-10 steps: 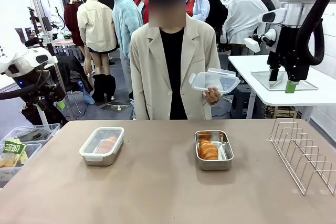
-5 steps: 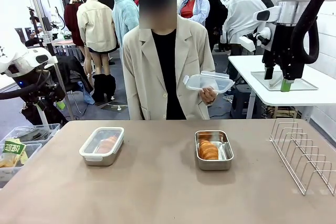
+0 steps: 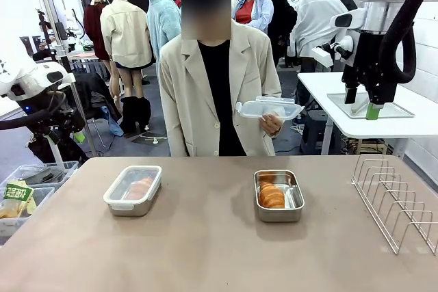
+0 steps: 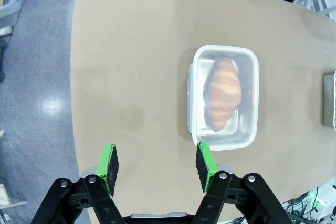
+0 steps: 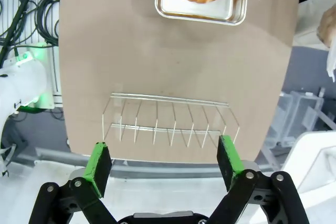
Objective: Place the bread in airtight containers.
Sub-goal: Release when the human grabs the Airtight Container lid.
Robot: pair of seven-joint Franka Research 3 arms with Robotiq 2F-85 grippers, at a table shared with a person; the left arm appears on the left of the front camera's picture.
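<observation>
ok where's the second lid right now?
Front view: the clear lid is in the person's hand, held above the far table edge, right of centre, over and behind the open steel container with the bread.

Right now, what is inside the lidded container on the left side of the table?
Through the clear lid of the left container, one golden-brown croissant roll lies lengthwise. The pan floor beneath it is covered, so anything under it cannot be seen.

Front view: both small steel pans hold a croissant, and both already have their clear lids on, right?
Not both. The left steel pan is lidded, but the right steel pan is open; the person holds its clear white-rimmed lid. The front view shows this.
</observation>
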